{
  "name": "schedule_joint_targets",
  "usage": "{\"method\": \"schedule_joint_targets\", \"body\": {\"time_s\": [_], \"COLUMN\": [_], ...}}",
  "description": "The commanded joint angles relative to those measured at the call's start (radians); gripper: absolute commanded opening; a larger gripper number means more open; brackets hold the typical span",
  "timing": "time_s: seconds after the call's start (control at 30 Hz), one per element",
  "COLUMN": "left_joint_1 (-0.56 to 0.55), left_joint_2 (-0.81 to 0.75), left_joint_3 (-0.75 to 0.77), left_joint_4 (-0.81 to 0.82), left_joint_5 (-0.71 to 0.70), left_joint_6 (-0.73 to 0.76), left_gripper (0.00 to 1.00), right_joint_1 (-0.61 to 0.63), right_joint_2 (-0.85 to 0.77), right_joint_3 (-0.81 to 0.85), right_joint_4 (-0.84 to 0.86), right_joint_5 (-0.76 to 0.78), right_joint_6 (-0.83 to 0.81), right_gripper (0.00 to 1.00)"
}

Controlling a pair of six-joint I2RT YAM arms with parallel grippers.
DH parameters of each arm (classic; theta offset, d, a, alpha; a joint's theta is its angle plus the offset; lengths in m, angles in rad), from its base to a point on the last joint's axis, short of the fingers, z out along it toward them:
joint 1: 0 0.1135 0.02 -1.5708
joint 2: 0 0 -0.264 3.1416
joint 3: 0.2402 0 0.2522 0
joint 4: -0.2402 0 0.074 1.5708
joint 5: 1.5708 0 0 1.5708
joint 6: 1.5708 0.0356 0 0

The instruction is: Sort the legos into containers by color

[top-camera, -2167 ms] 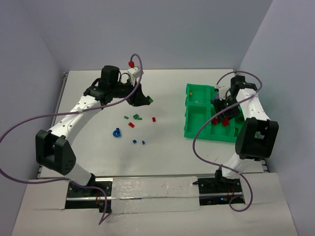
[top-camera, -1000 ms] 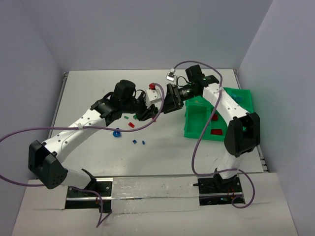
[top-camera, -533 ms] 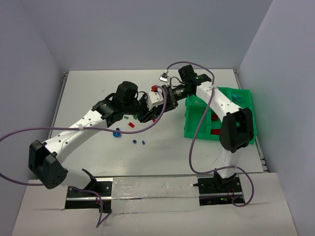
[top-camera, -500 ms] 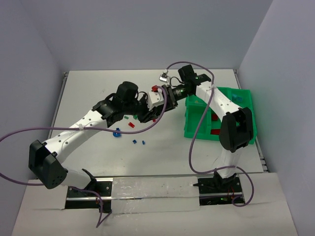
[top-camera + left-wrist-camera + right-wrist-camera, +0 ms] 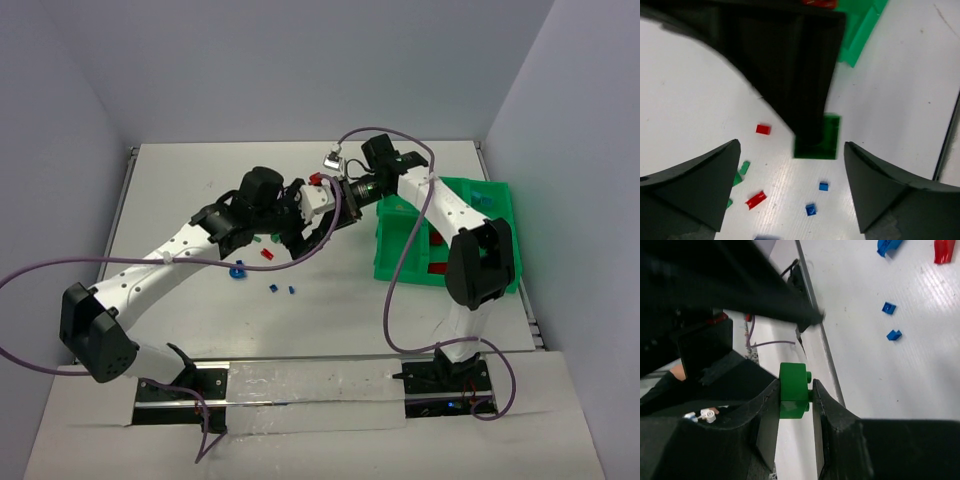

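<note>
The top camera looks down from above the near edge at the whole table (image 5: 170, 175). The left wrist camera faces straight down, close above the table. The right wrist camera looks leftward and down across it. All three share the blue bricks (image 5: 272, 288).

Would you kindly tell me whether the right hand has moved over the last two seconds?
Yes: the right hand, gripping a green lego, has swung left, from over the green tray to past its left edge.
</note>
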Motion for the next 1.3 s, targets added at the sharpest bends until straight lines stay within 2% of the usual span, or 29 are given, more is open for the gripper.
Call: {"method": "schedule_joint_targets", "body": {"time_s": [0.0, 0.03, 0.13, 0.27, 0.4, 0.6, 0.8, 1.03, 1.13, 1.27], "left_joint_1": [0.043, 0.057, 0.158, 0.248, 0.285, 0.309, 0.318, 0.322, 0.323, 0.343], "left_joint_2": [-0.019, -0.026, -0.061, -0.088, -0.095, -0.047, 0.006, 0.022, 0.031, 0.057], "left_joint_3": [0.008, 0.003, -0.023, -0.06, -0.096, -0.09, -0.084, -0.074, -0.068, -0.069], "left_joint_4": [0.006, 0.006, 0.004, 0.001, 0.017, 0.023, 0.061, 0.073, 0.061, 0.05], "left_joint_5": [-0.05, -0.04, 0.029, 0.084, 0.072, 0.07, 0.046, 0.016, -0.018, -0.071], "left_joint_6": [-0.045, -0.056, -0.095, -0.115, -0.133, -0.176, -0.244, -0.255, -0.25, -0.244], "left_gripper": [0.99, 0.99, 0.99, 0.99, 0.99, 0.99, 0.99, 0.99, 0.99, 0.99], "right_joint_1": [-0.058, -0.06, -0.192, -0.367, -0.529, -0.763, -0.85, -0.859, -0.859, -0.859], "right_joint_2": [-0.11, -0.111, -0.154, -0.256, -0.351, -0.441, -0.444, -0.381, -0.35, -0.31], "right_joint_3": [-0.021, -0.022, -0.074, -0.154, -0.186, -0.212, -0.239, -0.297, -0.307, -0.33], "right_joint_4": [-0.073, -0.093, -0.155, -0.175, -0.18, -0.18, -0.118, -0.026, 0.01, 0.061], "right_joint_5": [0.078, 0.101, 0.17, 0.355, 0.635, 0.936, 1.132, 1.165, 1.164, 1.176], "right_joint_6": [-0.113, -0.115, -0.198, -0.265, -0.331, -0.441, -0.476, -0.46, -0.449, -0.44], "right_gripper": [0.0, 0.0, 0.0, 0.0, 0.0, 0.0, 0.0, 0.0, 0.04, 0.21]}}
